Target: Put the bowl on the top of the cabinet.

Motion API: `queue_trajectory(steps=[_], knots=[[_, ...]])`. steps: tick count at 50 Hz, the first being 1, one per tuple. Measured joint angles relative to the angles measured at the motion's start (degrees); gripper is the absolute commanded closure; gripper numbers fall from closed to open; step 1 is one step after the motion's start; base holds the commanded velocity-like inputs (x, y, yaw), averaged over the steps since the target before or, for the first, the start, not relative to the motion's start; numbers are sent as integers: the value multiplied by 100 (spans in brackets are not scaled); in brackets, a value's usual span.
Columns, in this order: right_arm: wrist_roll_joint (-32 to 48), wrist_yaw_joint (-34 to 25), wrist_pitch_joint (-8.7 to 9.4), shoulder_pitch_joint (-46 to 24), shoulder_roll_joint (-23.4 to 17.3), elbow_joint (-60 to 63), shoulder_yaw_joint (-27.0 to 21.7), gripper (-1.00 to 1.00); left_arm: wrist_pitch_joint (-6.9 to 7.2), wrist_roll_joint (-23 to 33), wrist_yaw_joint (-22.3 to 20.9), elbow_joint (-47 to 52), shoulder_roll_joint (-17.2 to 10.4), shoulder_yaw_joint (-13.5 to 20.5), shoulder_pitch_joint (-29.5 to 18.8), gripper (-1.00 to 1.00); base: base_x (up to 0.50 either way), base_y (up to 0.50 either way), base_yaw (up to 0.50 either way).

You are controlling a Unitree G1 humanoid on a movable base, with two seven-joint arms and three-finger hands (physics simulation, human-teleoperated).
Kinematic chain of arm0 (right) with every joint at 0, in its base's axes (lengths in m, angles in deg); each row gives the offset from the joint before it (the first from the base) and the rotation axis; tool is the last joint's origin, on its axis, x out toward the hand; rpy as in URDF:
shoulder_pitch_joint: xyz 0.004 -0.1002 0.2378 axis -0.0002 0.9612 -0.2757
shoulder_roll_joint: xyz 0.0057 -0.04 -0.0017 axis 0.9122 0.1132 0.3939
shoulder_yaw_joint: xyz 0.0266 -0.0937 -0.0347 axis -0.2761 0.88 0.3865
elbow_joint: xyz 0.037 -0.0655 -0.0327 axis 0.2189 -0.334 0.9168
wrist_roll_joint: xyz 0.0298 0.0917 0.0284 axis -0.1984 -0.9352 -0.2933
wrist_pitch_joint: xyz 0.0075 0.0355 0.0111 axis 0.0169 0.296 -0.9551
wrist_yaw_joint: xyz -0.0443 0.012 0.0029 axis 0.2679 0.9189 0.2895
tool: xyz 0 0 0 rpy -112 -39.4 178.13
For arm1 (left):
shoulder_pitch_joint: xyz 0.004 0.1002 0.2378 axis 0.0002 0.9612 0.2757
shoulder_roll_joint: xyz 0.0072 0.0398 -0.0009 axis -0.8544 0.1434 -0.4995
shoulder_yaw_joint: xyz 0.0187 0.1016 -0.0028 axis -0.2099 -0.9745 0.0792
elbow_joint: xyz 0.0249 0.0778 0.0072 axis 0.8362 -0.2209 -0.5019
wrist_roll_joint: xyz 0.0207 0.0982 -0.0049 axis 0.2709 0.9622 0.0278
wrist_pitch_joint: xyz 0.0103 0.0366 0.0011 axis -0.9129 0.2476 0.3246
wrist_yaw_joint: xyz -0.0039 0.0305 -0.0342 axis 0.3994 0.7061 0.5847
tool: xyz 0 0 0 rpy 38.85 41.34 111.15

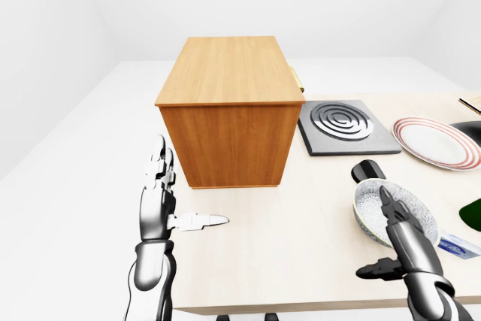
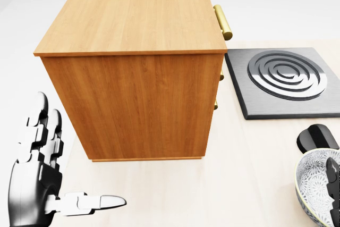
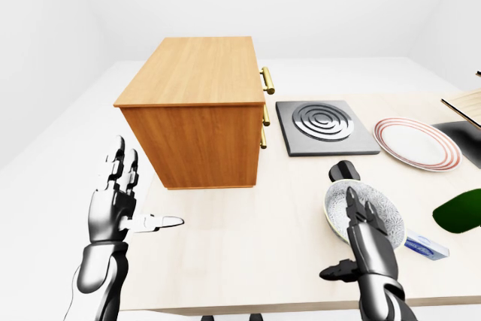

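The bowl (image 1: 402, 202), grey-white with a fine pattern, rests on the pale table at the lower right of the left-eye view. My right hand (image 1: 373, 232) hovers at its near rim, fingers straight and open, thumb spread to the left, holding nothing. In the head view only one dark finger shows over the bowl (image 2: 314, 182) at the bottom right corner. The wooden cabinet (image 1: 225, 103) stands at centre left with brass handles on its right face and a bare top. My left hand (image 1: 180, 201) is open beside the cabinet's lower left, thumb pointing right.
A dark hob plate with ring burner (image 1: 344, 125) lies right of the cabinet. A red-rimmed plate (image 1: 436, 142) sits further right. A small black object (image 1: 367, 171) lies just above the bowl. A green object (image 3: 460, 212) and a small packet (image 3: 425, 246) lie right of the bowl.
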Motion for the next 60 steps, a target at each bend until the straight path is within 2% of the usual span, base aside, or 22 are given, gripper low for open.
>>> queue_trajectory(steps=[29,30,31,52,60], knots=[[495,334,0,27,-341,-742,232,-100,0,8,-3,-32,-2,-8,-2,-100,0,0,0],[502,330,0,29,-353,-755,237,30,0,7,-2,-30,-2,-7,-2,-100,1,0,0],[512,328,0,34,-367,-758,233,100,0,7,-2,-28,-2,-7,-3,-100,0,0,0],[617,388,0,-1,-435,-873,224,100,0,3,-3,-57,-3,-4,-24,-100,0,0,0],[612,125,0,8,-401,-684,100,100,0,4,-6,-57,-4,-11,-19,-100,0,0,0]])
